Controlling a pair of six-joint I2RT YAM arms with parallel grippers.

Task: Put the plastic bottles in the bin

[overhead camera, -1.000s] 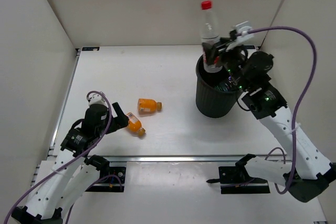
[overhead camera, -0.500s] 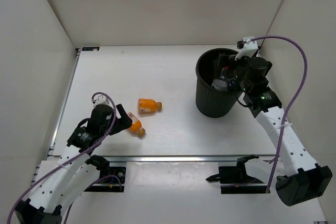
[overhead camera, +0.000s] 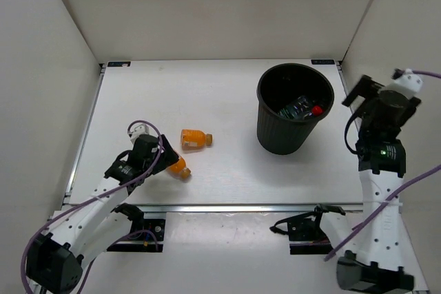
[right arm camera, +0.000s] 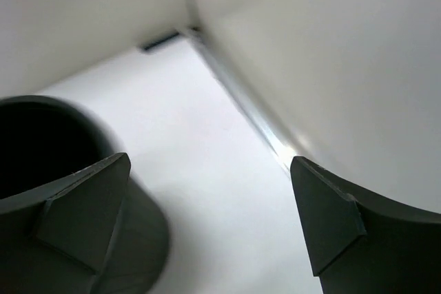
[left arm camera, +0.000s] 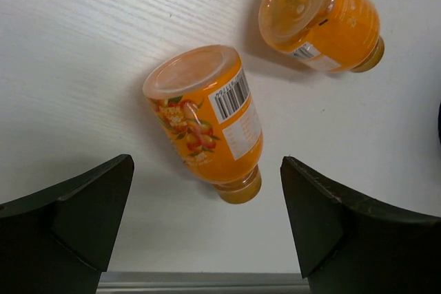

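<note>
We see the left gripper (left arm camera: 207, 163) spread wide and holding nothing, its two dark fingers (left arm camera: 76, 218) standing apart on either side of the nearer orange bottle (left arm camera: 207, 122) without touching it. That bottle lies on its side on the white table (overhead camera: 207, 94), its flat base turned up toward the wrist camera and its cap pointing the other way, toward the table's near edge, with the barcode on its label facing up. The second orange bottle (left arm camera: 320, 18) also lies on its side, just beyond the first and a little to the right, apart from it and outside the span of the fingers. From above we find both of them on the left half of the table, well apart from the bin (overhead camera: 275, 135), which stands upright on the right half toward the back. Inside the bin we make out a clear bottle with a red cap (overhead camera: 303, 109) lying on the bottom; the rest of the dark interior is too dim for us to tell what else is there. The right gripper (right arm camera: 210, 163) is likewise wide apart and empty, raised to the right of the bin, close to the side wall (right arm camera: 331, 46); in its own view the bin's rim shows blurred at the lower left, beside one finger.
</note>
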